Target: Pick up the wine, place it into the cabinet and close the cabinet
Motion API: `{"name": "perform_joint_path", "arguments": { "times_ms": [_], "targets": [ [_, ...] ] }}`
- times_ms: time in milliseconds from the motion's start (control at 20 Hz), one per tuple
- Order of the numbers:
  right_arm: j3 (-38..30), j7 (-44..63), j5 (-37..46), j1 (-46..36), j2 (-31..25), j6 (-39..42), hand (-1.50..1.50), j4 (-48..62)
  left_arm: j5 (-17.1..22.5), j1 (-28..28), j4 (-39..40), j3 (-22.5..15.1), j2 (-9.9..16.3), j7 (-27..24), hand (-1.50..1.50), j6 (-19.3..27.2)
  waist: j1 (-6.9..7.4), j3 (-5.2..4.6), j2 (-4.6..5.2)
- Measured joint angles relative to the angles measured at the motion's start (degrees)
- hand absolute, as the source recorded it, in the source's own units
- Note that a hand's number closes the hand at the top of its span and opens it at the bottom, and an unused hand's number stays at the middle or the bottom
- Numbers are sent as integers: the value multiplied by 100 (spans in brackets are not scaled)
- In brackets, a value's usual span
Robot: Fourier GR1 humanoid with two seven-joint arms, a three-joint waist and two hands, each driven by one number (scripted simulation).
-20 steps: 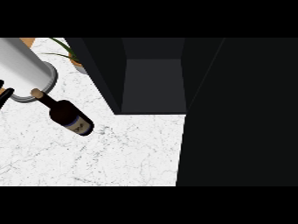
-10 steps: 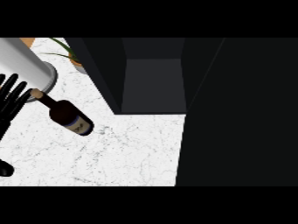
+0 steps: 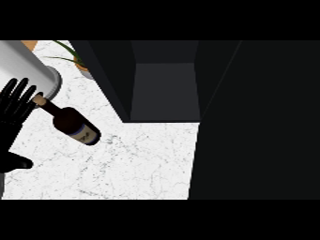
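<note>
Marble counter (image 3: 134, 168) is lying pale and speckled under me, and the wine bottle (image 3: 74, 125) is standing on it toward nine o'clock, its corked neck pointing up to ten o'clock and its labelled base toward four. I am holding my left hand (image 3: 8, 123) just beside it at the view's left edge, fingers straight and spread, thumb sticking out low at seven o'clock; the fingertips are sitting right by the bottle's cork, but I cannot tell whether they are touching it, and nothing is being gripped. My right hand is not showing anywhere. A grey cylinder (image 3: 13, 65) is filling the eleven o'clock corner just behind my fingers, and a small potted plant (image 3: 76, 61) is peeking out near eleven.

The cabinet (image 3: 163, 89) is sitting open from twelve o'clock toward the centre, its dark inside bare as far as I can see, with a large dark panel (image 3: 266, 122), probably its door, covering the whole right side.

As I am judging it, the task is barely starting: the bottle is not yet picked up, and the grasp, the carry into the cabinet and the closing are all remaining
</note>
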Motion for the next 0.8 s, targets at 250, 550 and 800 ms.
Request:
{"name": "perform_joint_path", "arguments": {
  "times_ms": [250,550,800],
  "targets": [
    [105,-131,18,126,53,15,-150,-1,-336,-123,572,-60,-33,-435,-150,-87,-10,1,-1],
    [-86,-232,-9,216,12,133,-150,9,-712,-188,1157,-198,-52,-999,-150,-300,-3,2,0],
    [-99,-164,-10,127,33,111,-150,13,-919,-418,1808,-238,0,-1441,-150,-492,-4,0,1]
  ]
}}
